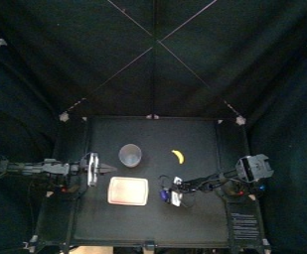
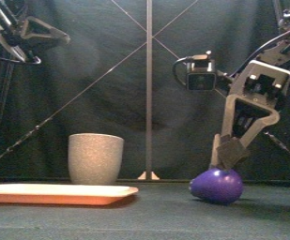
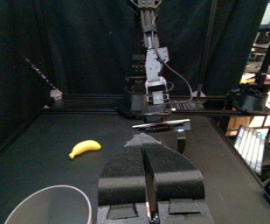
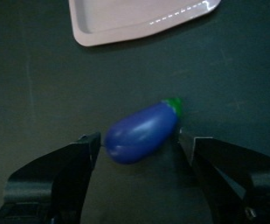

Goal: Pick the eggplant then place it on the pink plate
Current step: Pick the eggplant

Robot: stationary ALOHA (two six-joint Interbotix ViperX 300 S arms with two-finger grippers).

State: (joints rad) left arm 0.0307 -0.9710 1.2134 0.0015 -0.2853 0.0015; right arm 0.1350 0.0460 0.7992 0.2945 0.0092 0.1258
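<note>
The purple eggplant (image 2: pixel 218 186) with a green stem lies on the black table, right of the pink plate (image 2: pixel 59 194). My right gripper (image 4: pixel 140 136) is lowered over it and open. One jaw stands on each side of the eggplant (image 4: pixel 143 131), close to its skin. In the right wrist view the pink plate (image 4: pixel 137 19) lies just beyond the eggplant. My left gripper (image 3: pixel 148 171) is shut on nothing and is held high at the table's left side (image 1: pixel 84 171).
A tall grey speckled cup (image 2: pixel 95 157) stands behind the plate, left of centre. A yellow banana (image 1: pixel 179 156) lies to its right, behind the right gripper (image 1: pixel 177 186). The left wrist view shows the banana (image 3: pixel 86 149) and the cup's rim (image 3: pixel 50 206).
</note>
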